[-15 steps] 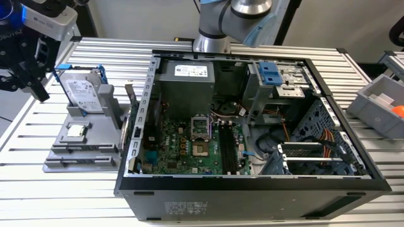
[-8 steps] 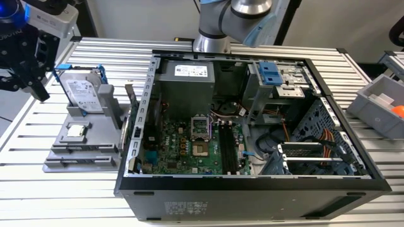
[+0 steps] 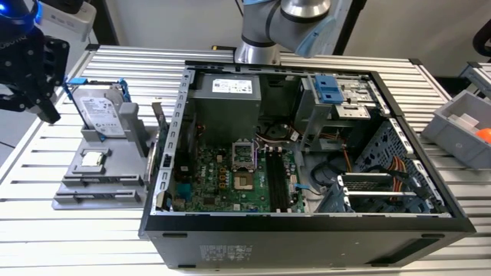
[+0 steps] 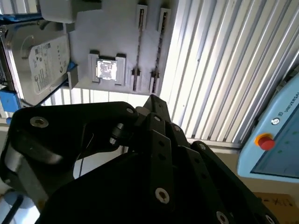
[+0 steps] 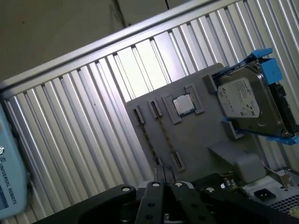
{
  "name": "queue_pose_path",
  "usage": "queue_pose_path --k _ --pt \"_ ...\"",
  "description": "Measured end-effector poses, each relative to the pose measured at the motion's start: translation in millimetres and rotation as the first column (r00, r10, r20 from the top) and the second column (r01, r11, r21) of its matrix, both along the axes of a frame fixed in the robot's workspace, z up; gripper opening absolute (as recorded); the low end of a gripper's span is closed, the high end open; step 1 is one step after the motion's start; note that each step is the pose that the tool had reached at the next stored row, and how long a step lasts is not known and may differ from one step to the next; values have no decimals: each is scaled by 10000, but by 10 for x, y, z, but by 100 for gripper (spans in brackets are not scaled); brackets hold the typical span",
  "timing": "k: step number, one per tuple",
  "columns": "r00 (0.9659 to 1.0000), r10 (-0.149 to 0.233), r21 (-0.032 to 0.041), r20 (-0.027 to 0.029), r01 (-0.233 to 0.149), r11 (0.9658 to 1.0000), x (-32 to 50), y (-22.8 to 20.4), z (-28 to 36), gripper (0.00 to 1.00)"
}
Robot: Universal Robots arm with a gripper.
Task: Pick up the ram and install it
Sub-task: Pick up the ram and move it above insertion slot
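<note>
Over the grey fixture (image 3: 123,178) the hand (image 3: 32,109) hovers on approach, whether open I cannot tell, while the ram (image 4: 139,44) apparently stands edge-on in its slot, so grasping it likely calls for careful alignment along that thin edge.

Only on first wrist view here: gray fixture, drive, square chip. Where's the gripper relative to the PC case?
Observer: In the exterior view the gripper hangs to the exterior view's left of the case. It is raised over the table, beside the hard drive.
Operator: Case open?
Observer: Yes, it is open on top and the motherboard is exposed.
Operator: Anything in the memory slots?
Observer: The long black slots look empty; I see no stick standing in them.
</note>
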State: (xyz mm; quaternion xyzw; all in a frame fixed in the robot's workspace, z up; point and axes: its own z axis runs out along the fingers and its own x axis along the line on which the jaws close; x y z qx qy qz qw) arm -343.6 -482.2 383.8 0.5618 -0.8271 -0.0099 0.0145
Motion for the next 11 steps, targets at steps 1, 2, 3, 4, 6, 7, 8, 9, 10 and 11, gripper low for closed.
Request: queue_pose_path --k 1,2,3,4,6,7,8,9,10,11 --pt "9999 169 0 0 -169 9999 0 0 0 0" --pt "9994 350 0 0 -350 9994 0 0 0 0" --pt "9987 511 -1 -1 -511 9987 0 0 0 0" --pt "9975 708 0 0 -708 9975 0 0 0 0" --pt "9945 1049 -2 6 -1049 9945 0 0 0 0" --pt "9926 1214 -2 19 -1214 9926 0 0 -1 0" --pt "9906 1365 -5 35 -1365 9906 0 0 0 0" --pt "9883 1523 -8 54 -1523 9883 0 0 0 0" --pt "9859 1671 -12 72 -1671 9859 0 0 1 0" --pt "9834 1813 -14 91 -1813 9834 1 0 0 0"
